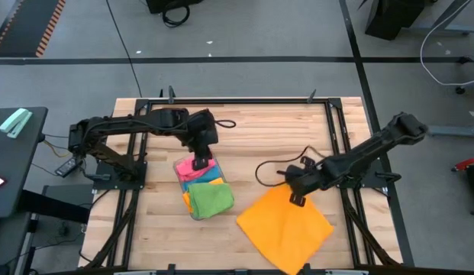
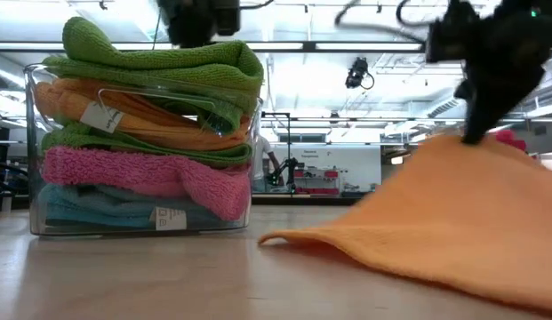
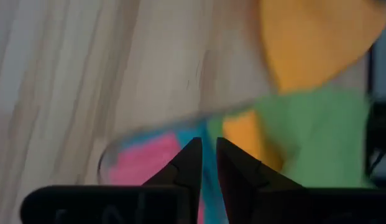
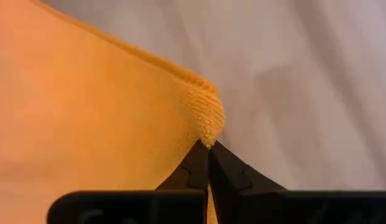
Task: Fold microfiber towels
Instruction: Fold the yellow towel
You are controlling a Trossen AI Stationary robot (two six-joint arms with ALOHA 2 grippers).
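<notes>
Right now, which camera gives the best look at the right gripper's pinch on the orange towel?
The right wrist view: the right gripper is shut on the orange towel at its corner. The high view shows the towel's layout; the low view shows it lifted; the left wrist view shows only an edge.

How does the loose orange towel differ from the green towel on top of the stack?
The orange towel lies unfolded on the table; the green towel is folded. The orange one lies alone, one corner pinched and lifted by the right claw; the green one tops a stack in a clear tray, ungripped. Both are microfiber cloths.
</notes>
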